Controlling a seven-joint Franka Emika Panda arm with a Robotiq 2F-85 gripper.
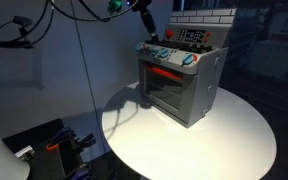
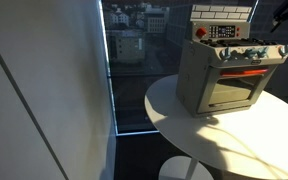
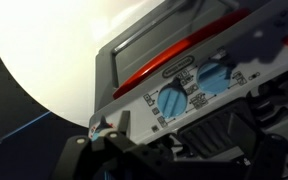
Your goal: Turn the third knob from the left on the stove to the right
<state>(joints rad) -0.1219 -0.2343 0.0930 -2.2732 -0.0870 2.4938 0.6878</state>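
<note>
The stove [image 1: 184, 88] is a small grey toy oven with a red bar on its door. It stands on a round white table [image 1: 234, 140] and shows in both exterior views [image 2: 224, 80]. A row of teal knobs [image 1: 169, 55] runs along its front top edge. My gripper [image 1: 149, 36] hangs just above the left end of that row. In the wrist view the stove appears tilted, with two blue knobs [image 3: 171, 100] [image 3: 212, 78] close in front of my gripper [image 3: 189, 142]. The dark fingers look spread apart and hold nothing.
The brick-patterned back panel [image 1: 204, 20] rises behind the stovetop. A pale wall and a dark window [image 2: 134, 50] stand beside the table. Dark equipment with cables [image 1: 44, 145] sits low beside the table.
</note>
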